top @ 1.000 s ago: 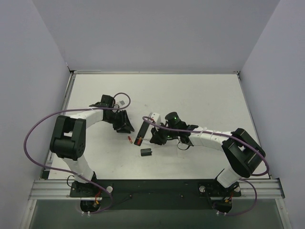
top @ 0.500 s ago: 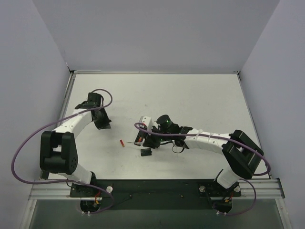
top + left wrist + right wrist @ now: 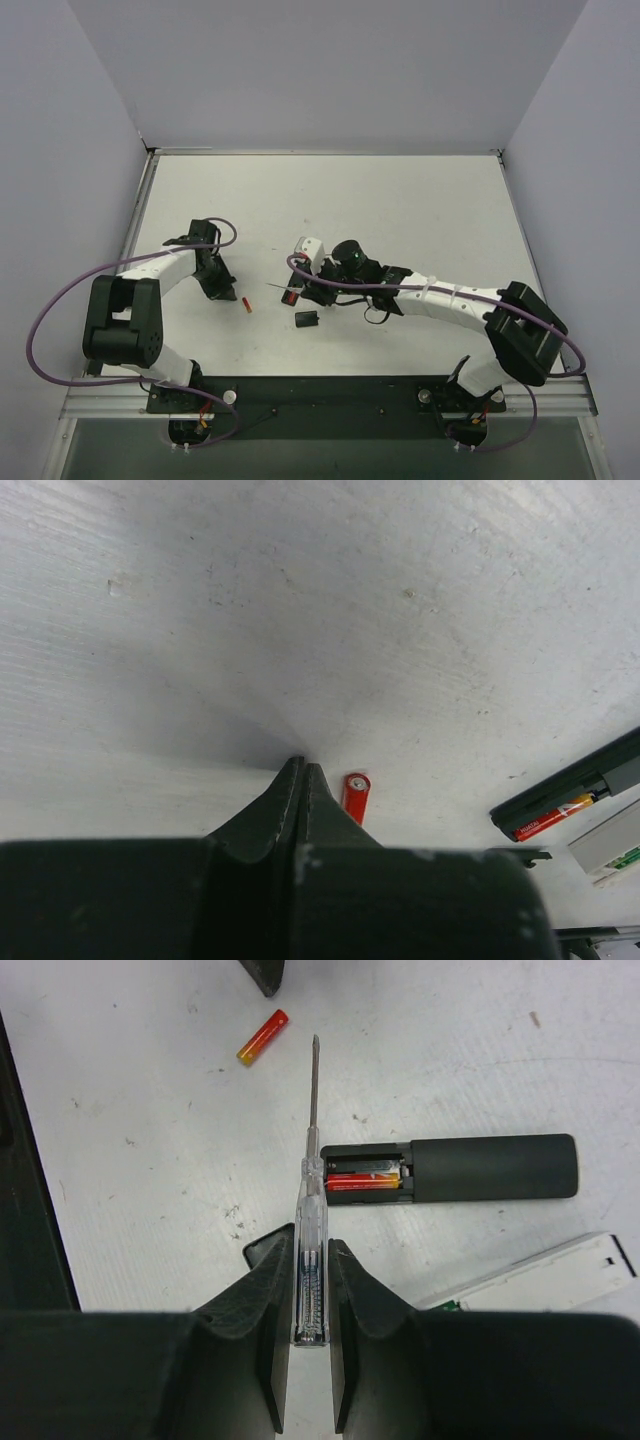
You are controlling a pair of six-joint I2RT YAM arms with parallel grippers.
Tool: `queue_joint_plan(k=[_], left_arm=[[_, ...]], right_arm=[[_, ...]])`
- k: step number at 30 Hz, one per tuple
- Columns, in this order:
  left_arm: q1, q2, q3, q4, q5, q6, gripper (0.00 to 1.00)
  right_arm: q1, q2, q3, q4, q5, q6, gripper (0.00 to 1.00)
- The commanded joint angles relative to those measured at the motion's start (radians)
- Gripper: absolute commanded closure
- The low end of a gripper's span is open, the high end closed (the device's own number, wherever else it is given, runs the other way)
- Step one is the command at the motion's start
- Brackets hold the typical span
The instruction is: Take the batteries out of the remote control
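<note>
The black remote (image 3: 490, 1168) lies with its compartment open and a red battery (image 3: 362, 1182) inside; it also shows in the top view (image 3: 294, 293). A loose red battery (image 3: 263, 1037) lies on the table, also seen in the top view (image 3: 246, 304) and the left wrist view (image 3: 355, 795). My right gripper (image 3: 308, 1235) is shut on a clear-handled screwdriver (image 3: 311, 1210) whose tip points past the compartment's end. My left gripper (image 3: 300, 765) is shut and empty, its tips on the table just left of the loose battery. No green battery is clearly in view.
A white remote (image 3: 540, 1275) lies beside the black one, with a bit of green at its open end. A small black cover (image 3: 307, 320) lies near the right gripper. The table (image 3: 420, 200) has white walls at the left, back and right.
The loose red battery has slid left, away from the black remote. My left gripper swung out left, then came back down beside it. The right gripper with the screwdriver shifted slightly.
</note>
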Motion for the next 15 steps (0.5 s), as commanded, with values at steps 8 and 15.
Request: queue_joint_plan(k=[8,15], left_arm=[[-0.012,-0.038,-0.042,0.033,0.068,-0.011,1.0],[-0.007,-0.068,-0.03,0.023,0.061,-0.001,1.0]], right_arm=[[-0.018,-0.146,-0.041,-0.057,0.183,-0.011,1.0],[-0.021,-0.17,-0.043,-0.088,0.185,0.006,1.0]])
